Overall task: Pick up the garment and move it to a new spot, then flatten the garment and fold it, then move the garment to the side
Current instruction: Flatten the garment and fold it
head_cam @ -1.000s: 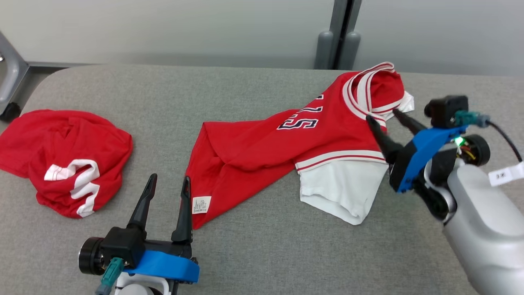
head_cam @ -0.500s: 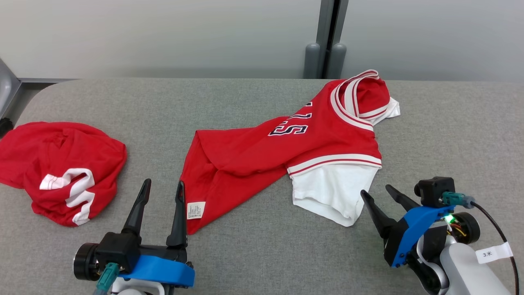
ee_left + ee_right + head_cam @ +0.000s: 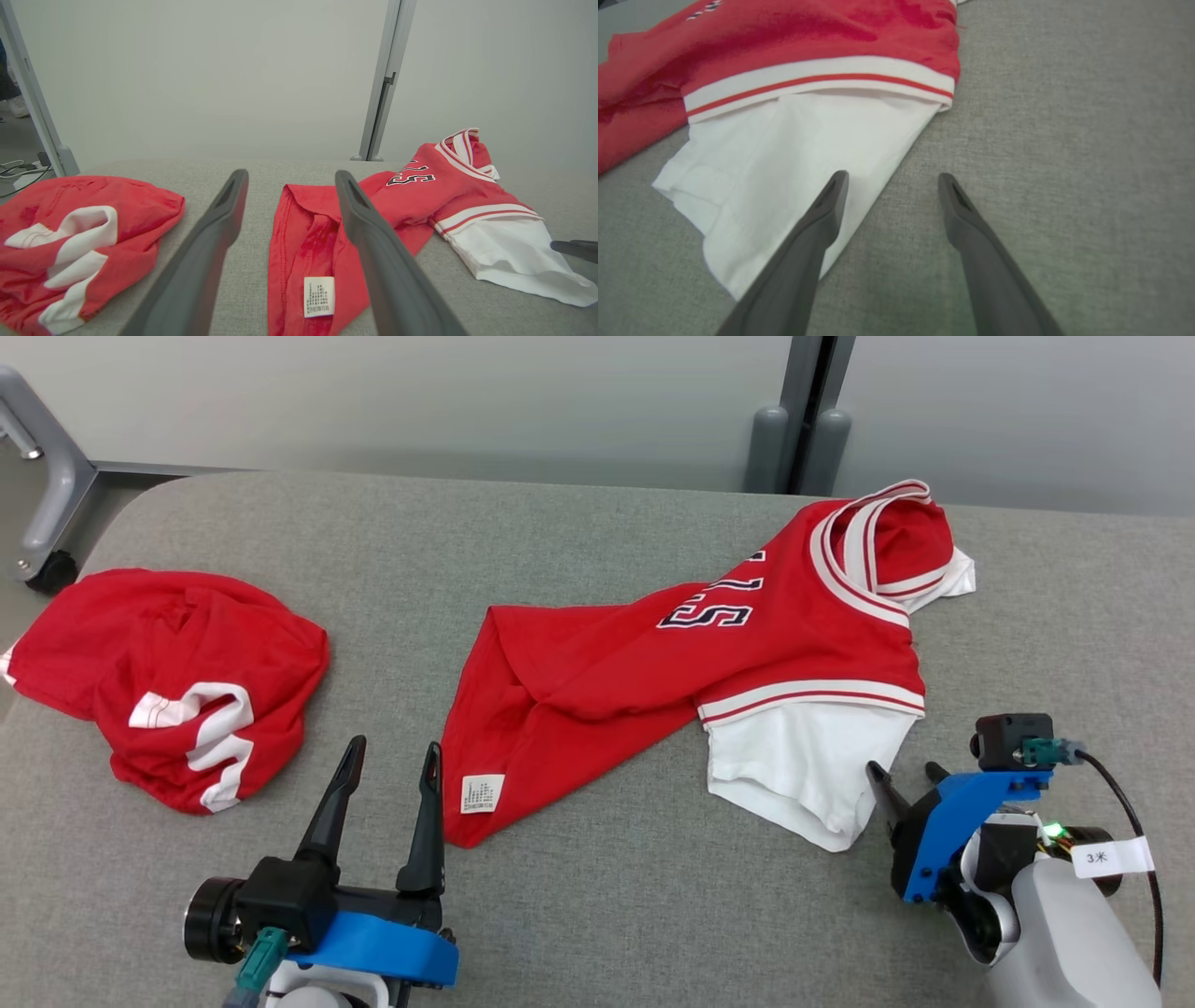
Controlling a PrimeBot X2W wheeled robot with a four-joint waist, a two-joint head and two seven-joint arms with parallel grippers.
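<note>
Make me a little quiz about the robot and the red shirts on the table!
1. True or false: the right gripper is holding the jersey.
2. How many red garments lie on the grey table? A) one B) two C) three
3. Fill in: the white care label on the jersey lies nearest the ____ gripper.

Key:
1. False. Its jaws stand open, gripping nothing.
2. B. There is the jersey and a crumpled red garment.
3. Left. The label lies just beside the left gripper.
</note>
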